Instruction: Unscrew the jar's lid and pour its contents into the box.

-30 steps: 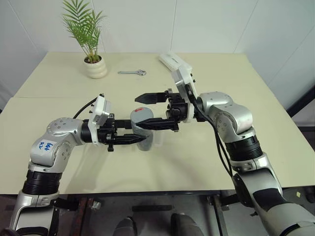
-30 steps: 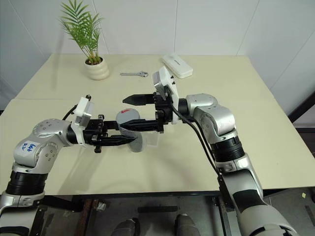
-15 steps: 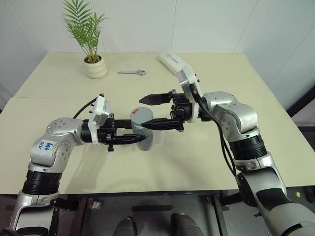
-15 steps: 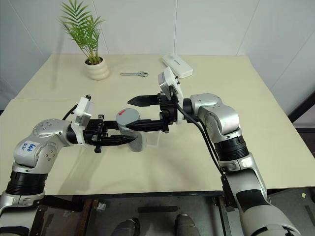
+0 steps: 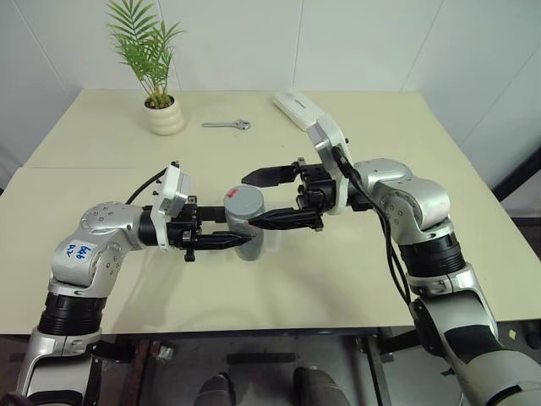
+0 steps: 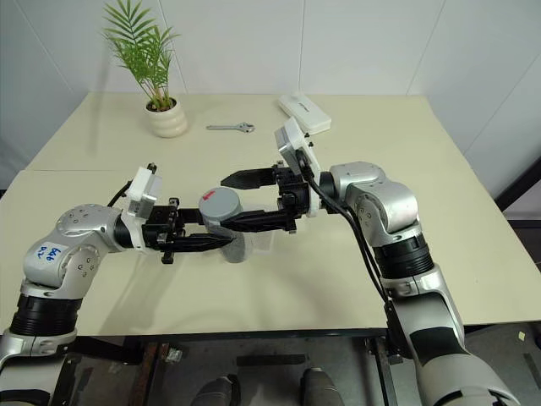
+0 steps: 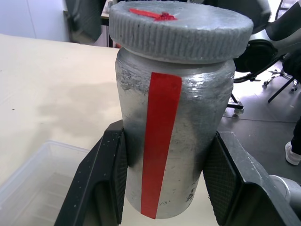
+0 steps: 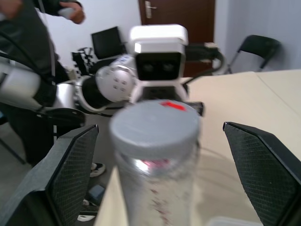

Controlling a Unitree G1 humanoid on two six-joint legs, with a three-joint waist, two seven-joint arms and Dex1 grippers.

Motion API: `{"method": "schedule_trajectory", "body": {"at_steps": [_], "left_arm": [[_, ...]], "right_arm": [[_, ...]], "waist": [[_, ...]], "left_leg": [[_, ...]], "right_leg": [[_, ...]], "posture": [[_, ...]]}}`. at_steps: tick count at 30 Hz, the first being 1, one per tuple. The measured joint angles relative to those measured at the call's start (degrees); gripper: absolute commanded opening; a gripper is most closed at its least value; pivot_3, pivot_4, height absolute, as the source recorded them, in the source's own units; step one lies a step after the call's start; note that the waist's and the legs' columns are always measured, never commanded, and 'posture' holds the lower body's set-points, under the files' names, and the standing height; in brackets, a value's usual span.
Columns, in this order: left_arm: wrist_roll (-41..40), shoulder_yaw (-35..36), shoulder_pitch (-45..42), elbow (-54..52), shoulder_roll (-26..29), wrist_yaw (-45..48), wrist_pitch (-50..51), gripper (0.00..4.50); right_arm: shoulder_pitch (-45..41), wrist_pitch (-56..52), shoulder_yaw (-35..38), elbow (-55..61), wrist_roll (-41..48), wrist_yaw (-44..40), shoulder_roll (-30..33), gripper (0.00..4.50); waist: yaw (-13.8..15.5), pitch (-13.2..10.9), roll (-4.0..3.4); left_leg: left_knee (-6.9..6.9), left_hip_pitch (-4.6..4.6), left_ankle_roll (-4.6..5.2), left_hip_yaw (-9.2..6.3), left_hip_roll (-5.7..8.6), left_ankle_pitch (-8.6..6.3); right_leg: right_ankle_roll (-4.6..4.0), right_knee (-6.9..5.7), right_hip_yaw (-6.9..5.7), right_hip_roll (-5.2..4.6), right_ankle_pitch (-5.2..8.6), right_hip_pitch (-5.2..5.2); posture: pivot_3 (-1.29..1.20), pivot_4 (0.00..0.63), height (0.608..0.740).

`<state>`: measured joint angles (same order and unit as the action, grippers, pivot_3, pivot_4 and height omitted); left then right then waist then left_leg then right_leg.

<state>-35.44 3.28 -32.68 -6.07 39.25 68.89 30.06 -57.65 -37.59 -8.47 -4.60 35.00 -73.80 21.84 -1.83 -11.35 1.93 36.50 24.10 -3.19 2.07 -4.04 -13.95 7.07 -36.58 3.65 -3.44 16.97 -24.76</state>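
Note:
The jar (image 7: 174, 117) is silvery with a red label strip and is held upright in the air above the table. My left gripper (image 5: 239, 230) is shut on the jar's body from the left. The grey lid (image 5: 243, 203) with a small red mark sits on top of the jar. My right gripper (image 5: 248, 202) reaches in from the right and is open. One of its fingers (image 8: 70, 169) stands on each side of the lid, clear of it. The clear box (image 7: 33, 174) lies on the table right behind the jar. The contents are hidden inside the jar.
A white plant pot (image 5: 164, 116) stands at the back left, a wrench (image 5: 226, 125) lies at back centre, and a long white case (image 5: 294, 106) lies behind my right arm. A person (image 8: 28, 28) and office chairs show beyond the table in the right wrist view.
My right arm's elbow has swung out to the right, and its open gripper still straddles the lid. The left gripper and the jar have not moved.

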Motion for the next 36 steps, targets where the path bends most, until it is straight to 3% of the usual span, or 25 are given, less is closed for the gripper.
{"method": "schedule_trajectory", "body": {"at_steps": [20,23,27,36], "left_arm": [[-0.01,0.0,0.24,-0.09,0.15,0.1,0.5,1.87],[-0.01,0.0,0.24,-0.08,0.15,-0.01,0.5,1.87],[0.02,0.21,0.23,0.06,0.2,-0.65,0.58,1.87],[-0.38,0.52,0.23,0.05,0.25,-0.59,0.67,1.87]], "right_arm": [[-1.29,0.14,-0.56,-0.29,-2.96,4.46,-3.57,4.47],[-1.29,0.09,-0.57,-0.27,-2.93,4.32,-3.57,3.88],[-1.16,0.08,-1.03,0.15,-2.55,3.61,-3.87,2.58],[-0.84,-3.81,0.51,0.1,0.81,5.96,-5.34,2.55]], "waist": [[0.03,0.0,0.0],[0.03,0.0,0.0],[0.01,0.0,0.0],[-0.03,0.0,0.0]], "left_leg": [[0.0,0.01,0.0,0.0,0.0,0.0],[0.0,0.01,0.0,0.0,0.0,0.0],[0.0,0.01,0.0,0.0,0.0,0.0],[0.0,0.01,0.0,0.0,0.0,0.0]], "right_leg": [[0.0,0.0,0.0,0.0,0.0,-0.01],[0.0,0.01,0.0,0.0,0.0,0.0],[0.0,0.0,0.0,0.0,0.0,-0.01],[0.0,-0.01,0.0,0.0,0.0,-0.01]], "posture": [[0.0,0.15,0.74],[0.0,0.15,0.74],[0.0,0.15,0.74],[0.0,0.15,0.74]]}}
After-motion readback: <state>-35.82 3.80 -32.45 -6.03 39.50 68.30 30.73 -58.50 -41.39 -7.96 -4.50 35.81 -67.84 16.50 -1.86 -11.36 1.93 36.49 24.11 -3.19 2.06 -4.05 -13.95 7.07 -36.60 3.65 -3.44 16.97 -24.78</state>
